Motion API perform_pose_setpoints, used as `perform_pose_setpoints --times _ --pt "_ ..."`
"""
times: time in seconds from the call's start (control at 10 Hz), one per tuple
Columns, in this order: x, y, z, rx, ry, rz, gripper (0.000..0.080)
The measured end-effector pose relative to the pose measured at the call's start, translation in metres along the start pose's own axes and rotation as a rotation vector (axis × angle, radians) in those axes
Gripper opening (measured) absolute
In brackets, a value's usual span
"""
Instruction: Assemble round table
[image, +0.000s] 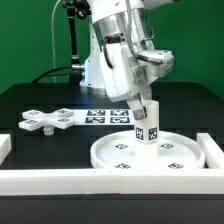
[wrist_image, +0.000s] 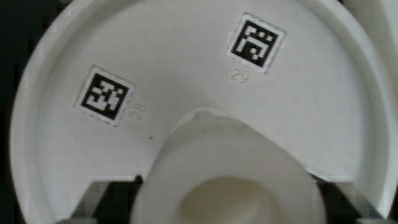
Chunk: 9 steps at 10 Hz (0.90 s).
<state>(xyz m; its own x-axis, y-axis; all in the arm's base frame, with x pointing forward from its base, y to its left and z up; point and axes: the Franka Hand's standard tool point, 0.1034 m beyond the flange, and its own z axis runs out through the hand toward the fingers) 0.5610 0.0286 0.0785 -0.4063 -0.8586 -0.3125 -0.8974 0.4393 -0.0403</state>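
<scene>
The large rimmed round disc (image: 155, 152) lies flat on the black table at the exterior view's right. The short cylindrical leg (image: 148, 127) stands upright on the disc's middle, tags on its side. My gripper (image: 146, 108) is shut on the leg's top from above. In the wrist view the leg (wrist_image: 228, 165) fills the space between my fingers (wrist_image: 118, 200), with the disc (wrist_image: 160, 60) and two of its tags beneath. The cross-shaped base (image: 52, 121) lies flat on the table at the exterior view's left, apart from the gripper.
The marker board (image: 108, 116) lies behind the disc, under the arm. Long white border rails run along the front (image: 50, 180) and the exterior view's right edge (image: 213, 155). A green wall stands behind.
</scene>
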Motion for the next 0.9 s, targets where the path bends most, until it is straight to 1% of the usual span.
perform_pose_setpoints --times 0.1,0.2,0.3,0.4,0.5,0.9 --pt "-0.001 0.001 0.0 0.0 -0.001 0.003 0.0484" --pt "0.0 0.001 0.001 -0.001 0.0 -0.019 0.0484" --pt "-0.002 0.003 0.002 -0.019 0.005 -0.068 0.0593" --pt "-0.01 0.004 0.001 -0.058 0.024 -0.159 0.0637" --pt "-0.017 0.002 0.001 -0.066 0.039 -0.27 0.0637" --pt "-0.016 0.003 0.002 -0.073 0.029 -0.584 0.0649"
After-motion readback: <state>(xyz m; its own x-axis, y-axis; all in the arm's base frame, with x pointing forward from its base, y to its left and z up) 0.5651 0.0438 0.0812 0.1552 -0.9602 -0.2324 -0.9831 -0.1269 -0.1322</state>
